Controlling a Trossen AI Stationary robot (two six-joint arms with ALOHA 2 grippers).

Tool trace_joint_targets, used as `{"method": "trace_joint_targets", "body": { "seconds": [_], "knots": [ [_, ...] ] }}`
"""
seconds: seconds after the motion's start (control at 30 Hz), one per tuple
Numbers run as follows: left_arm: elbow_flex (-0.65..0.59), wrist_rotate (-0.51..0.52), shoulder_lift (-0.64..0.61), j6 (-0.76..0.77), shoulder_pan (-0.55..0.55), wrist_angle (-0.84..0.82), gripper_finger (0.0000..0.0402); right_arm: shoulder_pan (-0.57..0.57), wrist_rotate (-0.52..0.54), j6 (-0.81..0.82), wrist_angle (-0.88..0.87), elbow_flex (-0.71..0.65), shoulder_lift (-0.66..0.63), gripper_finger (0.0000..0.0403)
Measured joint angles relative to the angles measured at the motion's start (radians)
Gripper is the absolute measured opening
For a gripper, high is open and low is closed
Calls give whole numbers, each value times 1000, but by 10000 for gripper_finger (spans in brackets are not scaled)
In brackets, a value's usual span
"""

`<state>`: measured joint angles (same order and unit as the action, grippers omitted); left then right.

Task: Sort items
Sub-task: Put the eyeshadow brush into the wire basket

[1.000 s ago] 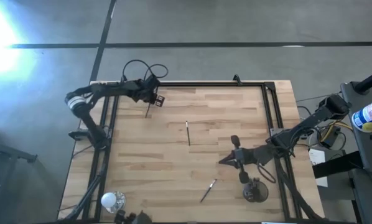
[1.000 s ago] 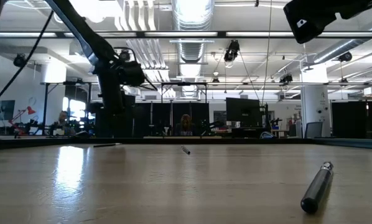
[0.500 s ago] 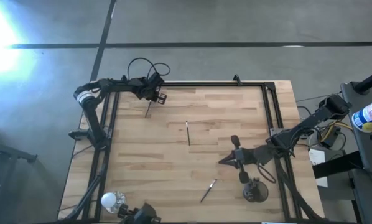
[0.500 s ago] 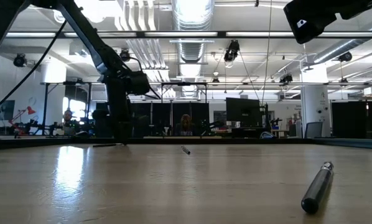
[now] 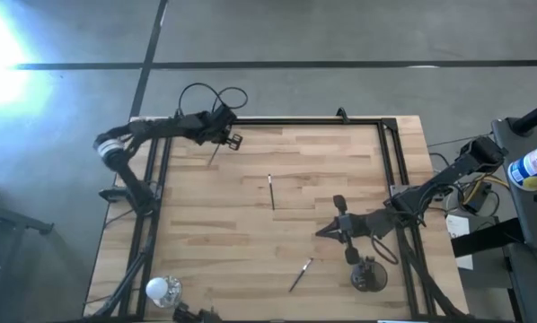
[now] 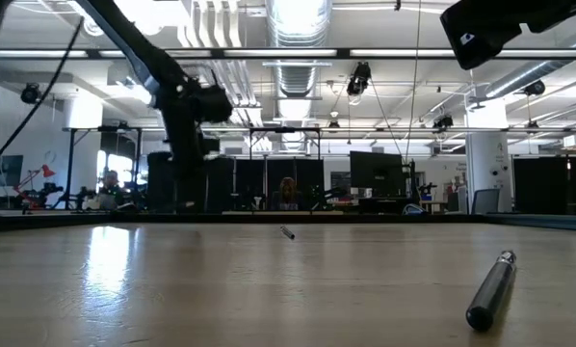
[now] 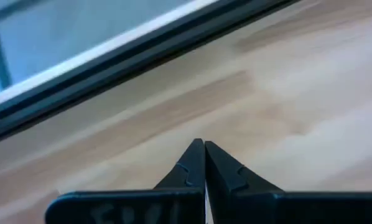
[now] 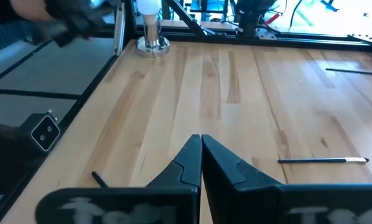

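My left gripper [image 5: 224,144] hangs shut over the table's far left corner; in its wrist view the fingertips [image 7: 204,144] meet. A slim dark stick [image 5: 215,155] runs from under it toward the near edge. A second stick [image 5: 271,192] lies mid-table and also shows in the low view [image 6: 286,232] and the right wrist view [image 8: 323,160]. A third stick [image 5: 300,274] lies near the front edge [image 6: 490,289]. My right gripper [image 5: 321,232] waits shut [image 8: 201,138] well above the table's right half. My left gripper seems to have the stick by its far end [image 5: 220,146], coming from above. The gripper's own body hides the place of contact, and the wrist view shows no stick beyond the fingertips. Its lower end [image 5: 211,164] points at the near edge; whether it rests on the table I cannot tell.
A shiny silver cup [image 5: 161,289] stands at the near left corner [image 8: 150,38]. A dark round cup [image 5: 369,278] stands at the near right. Black frame rails [image 5: 295,121] run along the table's far and side edges. Bare wood lies between the sticks.
My left gripper went down to the stick at the far left, shut there, then rose. The stick no longer shows lying on the table in the low view, and in the high view it is slightly turned.
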<state>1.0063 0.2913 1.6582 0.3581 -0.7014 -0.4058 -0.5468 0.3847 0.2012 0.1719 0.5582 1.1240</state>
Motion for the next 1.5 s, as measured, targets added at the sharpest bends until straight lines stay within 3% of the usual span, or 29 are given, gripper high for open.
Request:
{"method": "trace_joint_targets", "body": {
  "seconds": [0.2, 0.3, 0.4, 0.57, 0.7, 0.87, 1.13, 1.33, 1.5],
  "knots": [
    [-129, 0, -201, 79, 154, 192, 0, 0, 40, -3, 10, -35, 0, 8],
    [-225, 4, -291, 97, 278, 388, 0, 3, 123, -2, 119, -89, 0, 8],
    [-325, 32, -340, 117, 426, 661, 0, 29, 136, 4, 298, -144, 1, 8],
    [-441, 51, -319, 52, 642, 1187, 0, 102, 135, 27, 533, -190, 34, 9],
    [-441, 50, -251, -41, 757, 1432, 0, 160, 93, 38, 624, -182, 75, 29],
    [-324, 35, -157, -157, 812, 1458, 0, 211, 29, 61, 631, -86, 146, 84],
    [-149, -125, -51, -219, 817, 1458, 0, 254, 49, 88, 626, 20, 233, 162],
    [-130, -149, -40, -226, 818, 1459, 0, 271, 93, 61, 627, 40, 226, 168],
    [-129, -150, -39, -240, 818, 1463, 0, 288, 74, 19, 624, 65, 230, 144]
  ]
}}
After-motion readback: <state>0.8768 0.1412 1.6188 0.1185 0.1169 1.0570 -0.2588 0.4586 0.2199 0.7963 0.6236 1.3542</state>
